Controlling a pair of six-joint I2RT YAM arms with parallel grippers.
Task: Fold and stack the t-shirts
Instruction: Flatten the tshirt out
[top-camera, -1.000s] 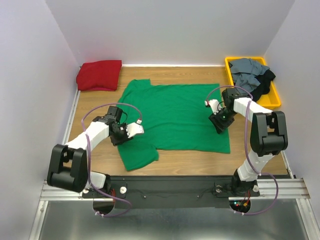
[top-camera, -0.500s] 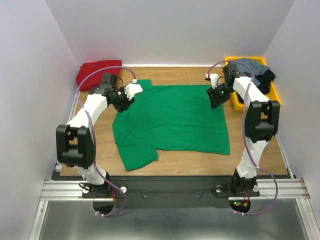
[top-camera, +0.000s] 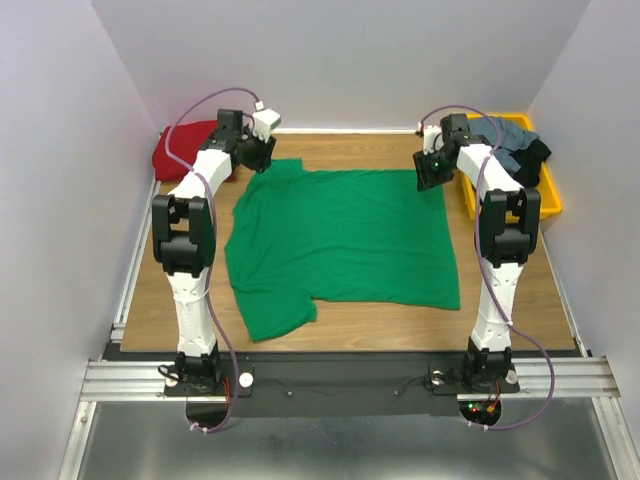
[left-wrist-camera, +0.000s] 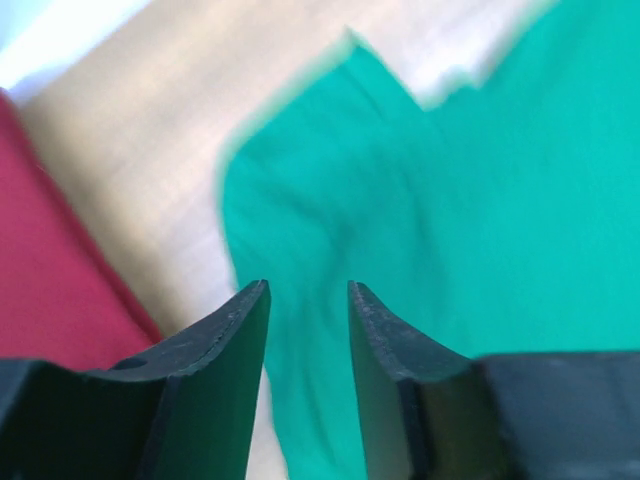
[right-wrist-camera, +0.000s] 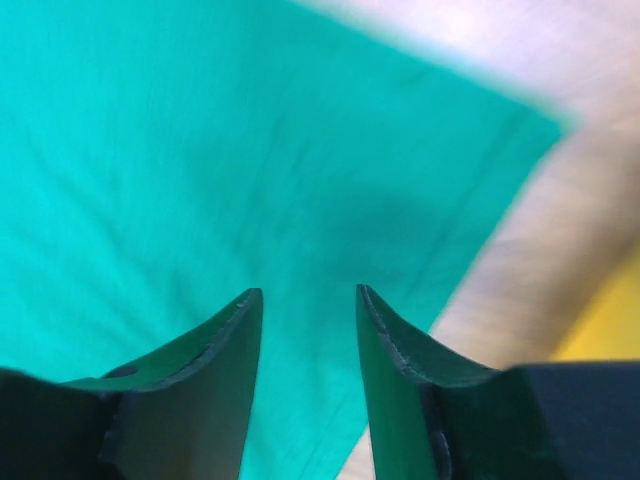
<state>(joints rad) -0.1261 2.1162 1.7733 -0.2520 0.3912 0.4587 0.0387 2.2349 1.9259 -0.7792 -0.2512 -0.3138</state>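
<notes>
Top external: left gripper (top-camera: 259, 153) and right gripper (top-camera: 431, 173) half-open, empty, over green t-shirt (top-camera: 345, 235) far corners; risks closing off the flat edge, lifting unevenly.

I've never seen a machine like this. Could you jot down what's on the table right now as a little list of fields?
Spread flat: green shirt on the wooden table
Far left corner: folded red shirt
Far right: yellow tray with a heap of grey and black shirts
Left pincer: open, holding nothing, above the green shirt's far left sleeve
Right pincer: open, holding nothing, above the green shirt's far right corner
</notes>
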